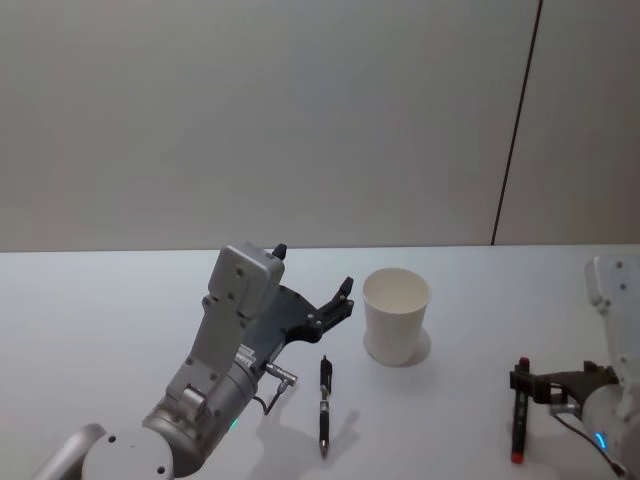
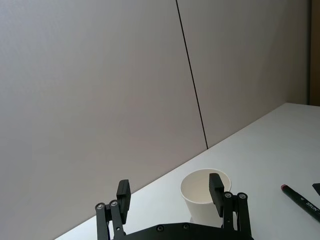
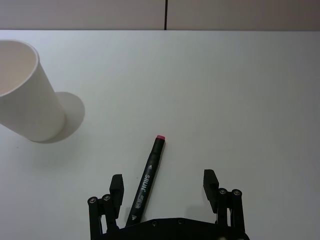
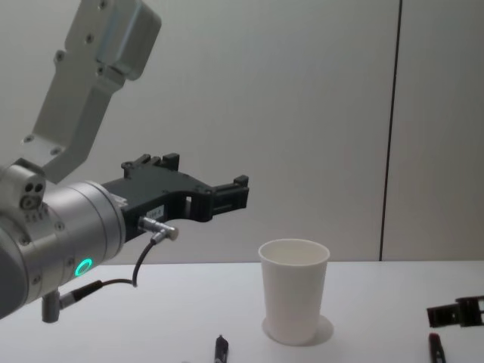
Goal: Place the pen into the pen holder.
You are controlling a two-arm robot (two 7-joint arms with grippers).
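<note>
Jaws are held wide open on the left gripper [image 1: 315, 268], raised beside the pen holder [image 1: 396, 315], and the right gripper [image 3: 163, 182], over a marker [image 3: 146, 179], while the pen [image 1: 325, 405] is laid flat near the holder.

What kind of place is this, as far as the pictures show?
Probably a robot test room or laboratory: a plain white table, bare grey wall panels, and a paper cup, a pen and a marker laid out near the left gripper and right gripper.
</note>
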